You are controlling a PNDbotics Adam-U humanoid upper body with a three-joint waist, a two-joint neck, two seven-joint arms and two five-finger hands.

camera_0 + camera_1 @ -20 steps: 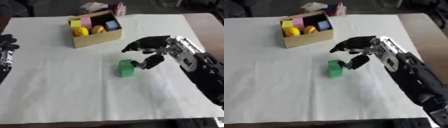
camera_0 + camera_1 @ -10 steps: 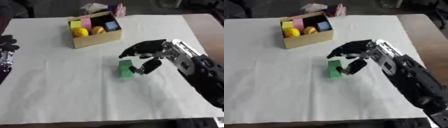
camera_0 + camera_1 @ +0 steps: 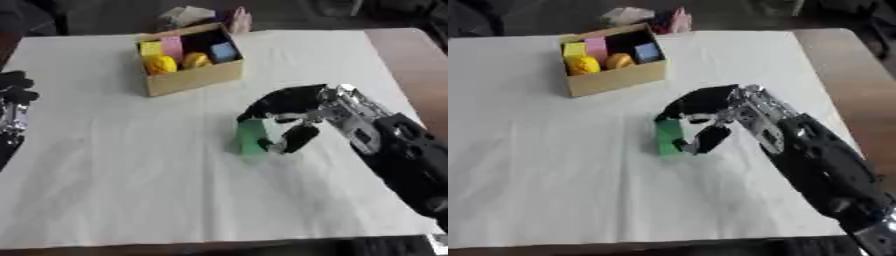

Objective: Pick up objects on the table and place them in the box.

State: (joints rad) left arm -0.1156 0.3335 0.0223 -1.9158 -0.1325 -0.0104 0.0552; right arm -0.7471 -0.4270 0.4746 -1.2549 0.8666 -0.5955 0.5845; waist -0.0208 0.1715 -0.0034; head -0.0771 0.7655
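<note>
- We find the box (image 3: pixel 187 75) already holding several coloured pieces.
- One green block (image 3: pixel 253 138) remains on the desk (image 3: pixel 105 190), in front of the box.
- The right robot hand (image 3: pixel 293 107) curls round the block, fingers above, thumb beside.

box (image 3: pixel 194 80) beyond and slightly left of table centre, on cloth (image 3: pixel 131 175) | several blocks inside box | block (image 3: pixel 253 138) upright on cloth, near and right of box, well apart from it | right hand (image 3: pixel 293 107) over block, fingers on its far side, thumb on its right | left hand (image 3: pixel 12 102) at left edge
</note>
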